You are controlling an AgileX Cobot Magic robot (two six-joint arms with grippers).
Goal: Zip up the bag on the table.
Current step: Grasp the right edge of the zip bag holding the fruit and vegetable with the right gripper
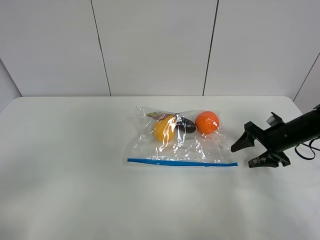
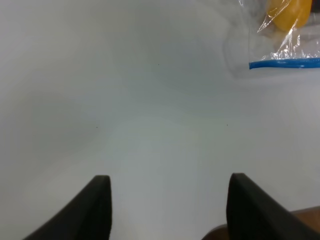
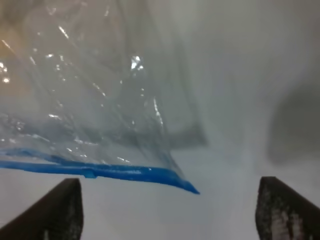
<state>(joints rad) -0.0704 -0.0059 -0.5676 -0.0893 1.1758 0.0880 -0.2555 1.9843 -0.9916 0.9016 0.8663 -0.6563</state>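
- The left claw (image 2: 168,181) shows only as two dark fingertips in its own wrist view and falls outside the high view. The tips stand wide apart over the table (image 1: 75,165), gripping nothing: released.
- The arm of the right claw (image 1: 242,156) is cut off by the edge of the high view. Its fingers are spread and hold nothing: released.
- The right wrist view is blurred, so the plastic there reads only as glints and creases.
- We cannot tell whether the blue zipper strip (image 1: 182,162) is sealed.
- The bag (image 1: 180,145) lies flat on the table, just ahead of the right claw's open fingers and apart from them. The strip's near end points toward that claw.
- From the left claw, the bag's other strip corner lies well ahead and off to one side, cut by the frame.
- Inside the bag, the orange ball (image 1: 207,122) sits at the end closest to the right claw.
- The dark item (image 1: 186,126) comes next, and we cannot identify it.
- The yellow pear (image 1: 164,129) touches the dark item on the side away from the right claw.
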